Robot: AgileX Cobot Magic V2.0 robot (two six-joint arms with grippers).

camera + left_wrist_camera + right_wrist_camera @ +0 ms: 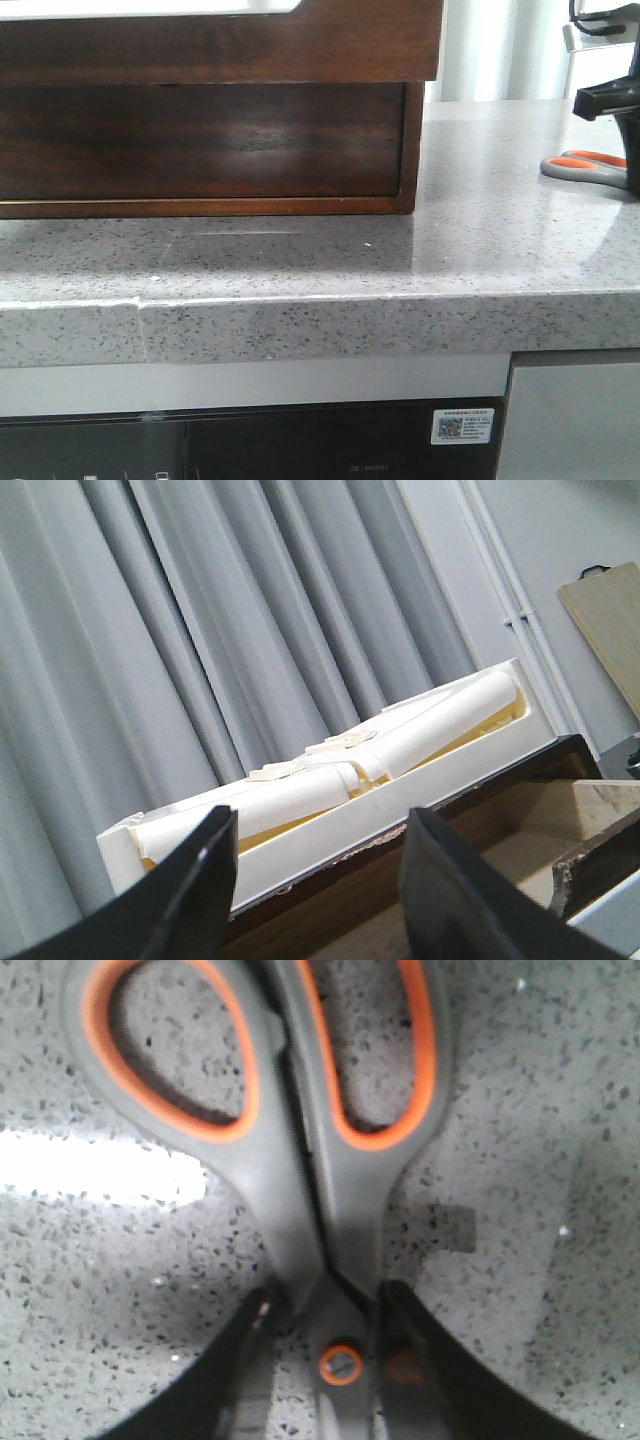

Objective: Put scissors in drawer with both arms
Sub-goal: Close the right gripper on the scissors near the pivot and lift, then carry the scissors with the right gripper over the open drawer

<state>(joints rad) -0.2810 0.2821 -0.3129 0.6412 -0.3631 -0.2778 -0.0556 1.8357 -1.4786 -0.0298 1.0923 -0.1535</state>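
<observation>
Right gripper (335, 1335) clamped around scissors (300, 1160)

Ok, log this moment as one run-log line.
right end effector: closed around scissors near pivot, on countertop | left end effector: open, empty, raised | drawer: open

R gripper (335, 1330) is down low w/ both fingers (235, 1370) closed in against the scissors (300, 1160) at the pivot, one finger each side. L gripper (315, 880) is raised & tilted up, fingers (190, 890) spread apart, nothing between them.
</observation>
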